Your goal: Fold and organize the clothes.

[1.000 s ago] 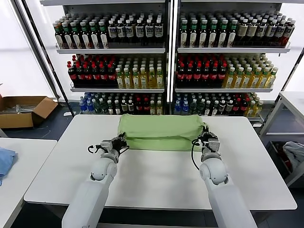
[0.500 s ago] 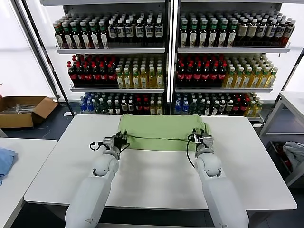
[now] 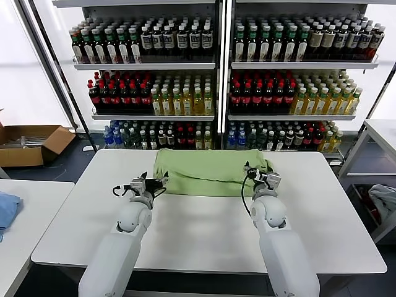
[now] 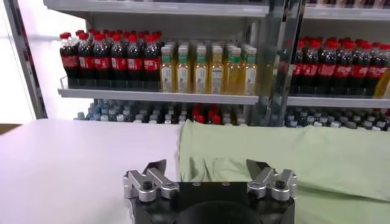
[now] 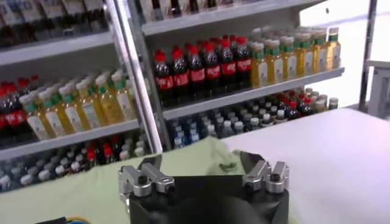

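Observation:
One of the clothes, a light green shirt (image 3: 210, 172), lies folded into a wide band at the far middle of the white table (image 3: 198, 229), plain side up. My left gripper (image 3: 150, 184) stands open just off the shirt's front left corner, with nothing between its fingers. In the left wrist view the gripper (image 4: 206, 167) faces the shirt (image 4: 280, 158) edge. My right gripper (image 3: 263, 176) stands open at the shirt's right end. In the right wrist view this gripper (image 5: 200, 159) hovers over the green cloth (image 5: 79, 189), holding nothing.
Shelves of bottles (image 3: 204, 93) stand right behind the table. A cardboard box (image 3: 28, 143) sits on the floor at far left. A blue cloth (image 3: 6, 210) lies on a side table at left, and a bin with clothes (image 3: 380, 198) is at right.
Both grippers went from shut to open and let go of the shirt. The raised fold dropped and the shirt settled flatter. The left gripper drew slightly away from the cloth.

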`<action>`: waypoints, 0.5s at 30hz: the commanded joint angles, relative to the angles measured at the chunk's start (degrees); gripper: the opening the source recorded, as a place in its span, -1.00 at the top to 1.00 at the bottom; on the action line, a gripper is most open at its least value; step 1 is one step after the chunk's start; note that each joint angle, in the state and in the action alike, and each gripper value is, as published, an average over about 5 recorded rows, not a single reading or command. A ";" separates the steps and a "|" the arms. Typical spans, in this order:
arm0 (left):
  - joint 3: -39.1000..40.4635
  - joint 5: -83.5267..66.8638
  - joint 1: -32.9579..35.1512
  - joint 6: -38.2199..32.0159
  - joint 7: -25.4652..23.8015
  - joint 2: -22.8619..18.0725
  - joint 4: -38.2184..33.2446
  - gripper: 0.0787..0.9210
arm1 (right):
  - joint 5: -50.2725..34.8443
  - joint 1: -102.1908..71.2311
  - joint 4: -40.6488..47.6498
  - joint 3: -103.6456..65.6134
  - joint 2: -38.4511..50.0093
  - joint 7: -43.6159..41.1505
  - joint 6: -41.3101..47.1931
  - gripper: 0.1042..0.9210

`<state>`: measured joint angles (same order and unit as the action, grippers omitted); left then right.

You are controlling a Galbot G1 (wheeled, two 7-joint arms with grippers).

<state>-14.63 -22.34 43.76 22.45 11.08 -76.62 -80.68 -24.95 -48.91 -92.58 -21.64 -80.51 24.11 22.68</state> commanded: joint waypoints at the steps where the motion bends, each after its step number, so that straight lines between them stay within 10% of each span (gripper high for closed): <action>1: 0.16 0.37 7.51 3.48 0.43 1.48 -12.35 -0.76 | 0.01 -5.20 -6.35 -0.61 1.44 1.05 0.89 -0.76; 15: -0.29 1.81 8.67 3.82 0.25 2.48 -9.20 -0.77 | 2.56 -10.49 -7.84 -2.78 5.71 2.78 6.21 -0.76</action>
<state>-14.90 -21.01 50.59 25.42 11.20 -74.59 -88.93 -22.68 -56.29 -97.94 -23.70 -75.65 26.66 27.91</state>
